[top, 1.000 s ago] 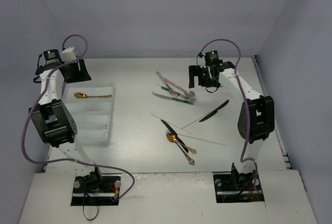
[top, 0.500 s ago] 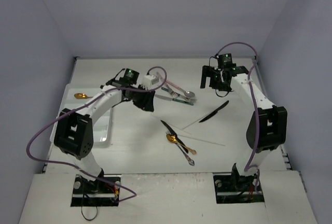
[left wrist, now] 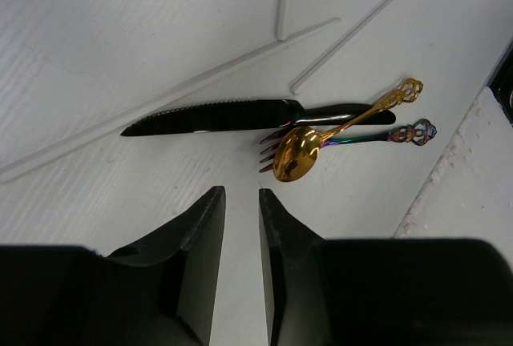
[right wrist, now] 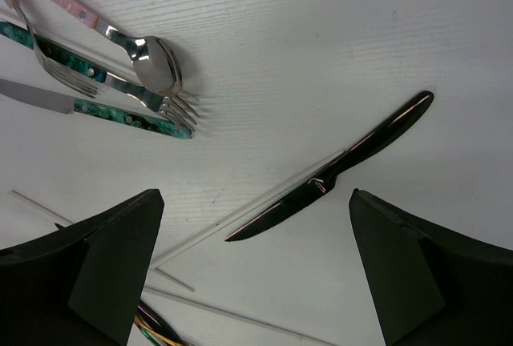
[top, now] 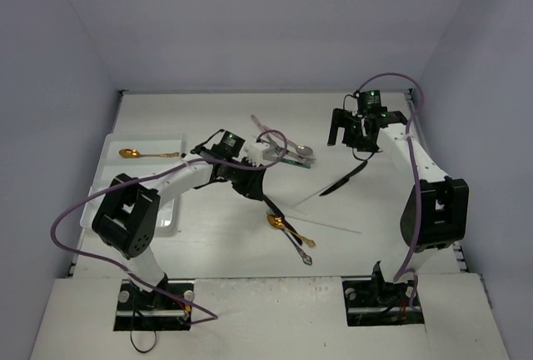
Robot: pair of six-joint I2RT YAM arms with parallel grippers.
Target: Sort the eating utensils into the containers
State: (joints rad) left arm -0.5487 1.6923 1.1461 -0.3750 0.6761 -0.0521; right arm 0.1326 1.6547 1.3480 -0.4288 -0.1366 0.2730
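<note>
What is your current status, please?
Left gripper barely open, empty, by loose gold spoon. Fork under it. Right gripper open, empty. One spoon in tray.

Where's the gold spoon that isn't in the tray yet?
Mid-table in the top view, the gold spoon lies beside a black knife and over a rainbow fork, just ahead of the left gripper.

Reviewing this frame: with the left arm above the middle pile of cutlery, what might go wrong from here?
1. The gold spoon lies across the rainbow fork and the black knife; a pinch there may lift two pieces or drag one.
2. The left gripper has its jaws nearly together, so descending may push a utensil rather than straddle it.
3. The right gripper, wide open, hangs over a second black knife that seems to touch a pale stick; it may snag both.
</note>
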